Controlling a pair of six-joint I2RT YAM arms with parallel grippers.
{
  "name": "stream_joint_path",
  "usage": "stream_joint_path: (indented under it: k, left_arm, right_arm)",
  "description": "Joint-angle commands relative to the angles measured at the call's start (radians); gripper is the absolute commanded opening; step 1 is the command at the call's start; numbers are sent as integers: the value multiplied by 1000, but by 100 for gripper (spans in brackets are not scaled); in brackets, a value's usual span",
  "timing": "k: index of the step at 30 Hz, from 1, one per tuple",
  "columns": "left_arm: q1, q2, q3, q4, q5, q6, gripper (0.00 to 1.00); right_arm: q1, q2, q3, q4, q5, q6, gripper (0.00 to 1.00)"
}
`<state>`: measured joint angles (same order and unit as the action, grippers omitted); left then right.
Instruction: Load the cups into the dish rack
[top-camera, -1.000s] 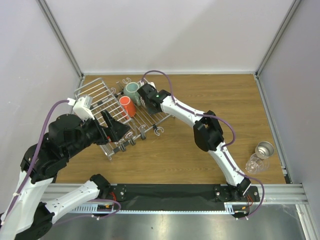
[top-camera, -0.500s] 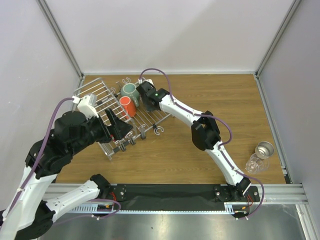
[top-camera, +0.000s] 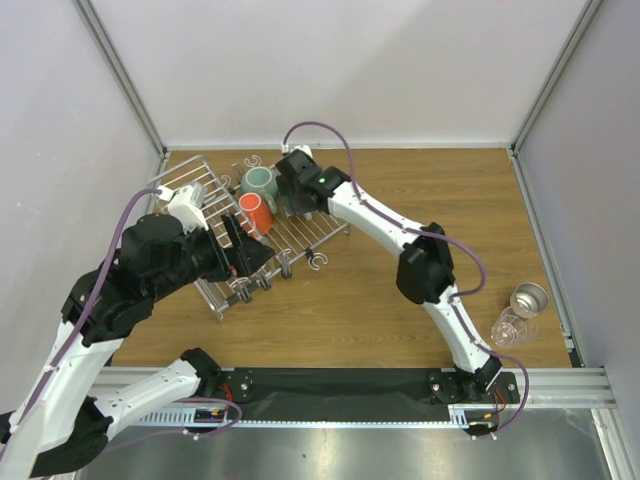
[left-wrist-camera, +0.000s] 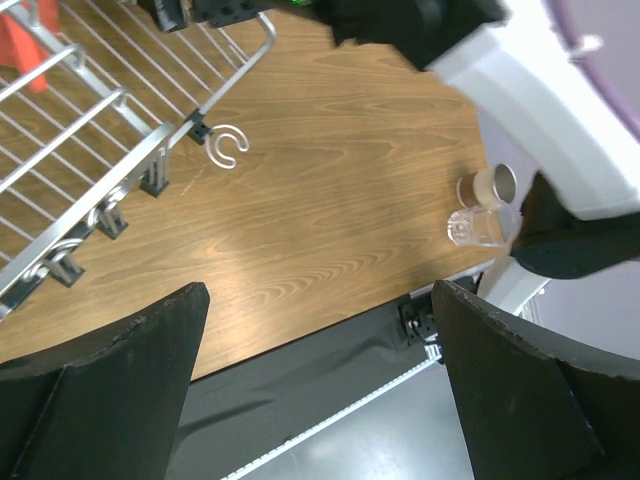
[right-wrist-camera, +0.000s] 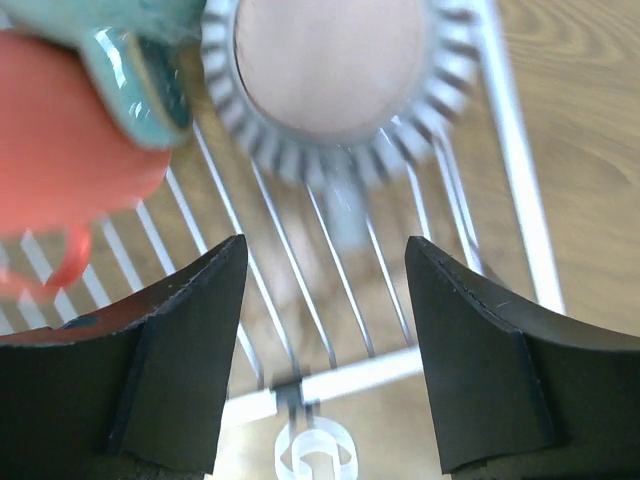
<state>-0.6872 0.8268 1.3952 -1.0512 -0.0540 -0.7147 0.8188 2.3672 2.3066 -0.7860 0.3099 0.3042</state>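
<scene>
The silver wire dish rack stands at the back left. The red mug and the light teal mug sit in it. In the right wrist view the white ribbed mug rests upside down on the rack rods, next to the teal mug and red mug. My right gripper is open and empty just above the rods, in front of the ribbed mug. My left gripper is open and empty over the rack's near edge. The clear glass and metal cup stand at the right front.
Small C-shaped hooks hang at the rack's edge; one shows in the left wrist view. The left wrist view also shows the glass, the metal cup and the table's front rail. White walls enclose the table.
My right gripper has drawn slightly toward the back over the rack. My left arm has shifted a little to the right. The cups have not moved.
</scene>
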Motion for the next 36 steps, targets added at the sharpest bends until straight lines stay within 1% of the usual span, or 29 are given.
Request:
stream_joint_path:
  k: [1, 2, 4, 5, 6, 7, 8, 9, 10, 11, 14, 15, 16, 17, 18, 19, 21, 22, 23, 25, 27, 28, 29, 32, 33, 35, 36]
  left_arm:
    - [-3, 0, -4, 75, 45, -5, 100]
    - [-3, -5, -10, 85, 46, -11, 100]
    - [-3, -2, -21, 100, 46, -17, 100]
    - [-3, 5, -24, 105, 69, -20, 100]
    - [-3, 15, -25, 109, 80, -23, 100]
    - [-5, 21, -36, 131, 92, -23, 100]
    - [-5, 29, -42, 144, 127, -23, 100]
    - [-5, 41, -48, 160, 141, -23, 100]
    - [-8, 50, -56, 184, 152, -25, 100]
    - [-14, 57, -59, 195, 157, -28, 100]
    - [-38, 84, -67, 232, 164, -32, 100]
    - [-50, 106, -67, 243, 175, -35, 100]
    - [-55, 113, -62, 246, 184, -38, 100]
    - [-60, 126, -59, 249, 193, -40, 100]
    - [-61, 136, -52, 244, 203, -39, 100]
    - [-63, 164, -29, 229, 215, -34, 100]
    - [-63, 187, -4, 215, 232, -13, 99]
    - [-63, 201, 19, 197, 241, -6, 100]
    - [-63, 225, 27, 191, 247, 3, 100]
    - [-63, 250, 42, 188, 269, 4, 100]
    - [-64, 282, 47, 194, 308, -5, 99]
    - [-66, 290, 48, 204, 318, -11, 100]
    - [-67, 301, 50, 209, 338, -22, 100]
    - [-78, 336, 70, 226, 361, -40, 100]
    - [-89, 359, 79, 226, 365, -40, 100]
    - [-100, 374, 111, 212, 362, -39, 100]
    - [-112, 383, 119, 206, 358, -38, 100]
  right_arm:
    - [2, -203, -65, -53, 32, 53, 68]
    - [3, -274, -97, -67, 41, 59, 67]
    - [0, -353, -166, -82, 93, 68, 67]
    - [-4, -399, -243, -94, 109, 78, 67]
    - [-13, -480, -278, -128, 126, 120, 66]
    - [-24, -528, -323, -148, 130, 143, 63]
    - [-64, -571, -410, -172, 123, 177, 60]
    - [-84, -667, -470, -206, 117, 211, 58]
    - [-110, -716, -531, -216, 113, 269, 54]
    - [-153, -765, -659, -217, 120, 294, 53]
    - [-236, -969, -812, -275, 146, 397, 48]
    - [-310, -1015, -891, -309, 152, 421, 47]
    - [-343, -1104, -933, -324, 156, 438, 47]
    - [-384, -1141, -969, -338, 161, 475, 47]
    - [-452, -1172, -996, -392, 179, 505, 47]
    - [-490, -1203, -1048, -424, 184, 538, 47]
    - [-541, -1264, -1094, -499, 208, 608, 48]
    - [-579, -1276, -1131, -533, 271, 659, 48]
    - [-599, -1293, -1151, -576, 294, 711, 49]
    - [-662, -1298, -1174, -611, 339, 751, 49]
    - [-697, -1318, -1223, -647, 373, 814, 50]
    - [-722, -1330, -1243, -642, 367, 814, 49]
    - [-809, -1342, -1280, -630, 321, 796, 48]
    - [-959, -1431, -1345, -530, 256, 696, 47]
    - [-990, -1456, -1374, -488, 256, 675, 46]
    - [-1046, -1503, -1385, -464, 261, 639, 46]
    - [-1046, -1508, -1386, -446, 249, 629, 46]
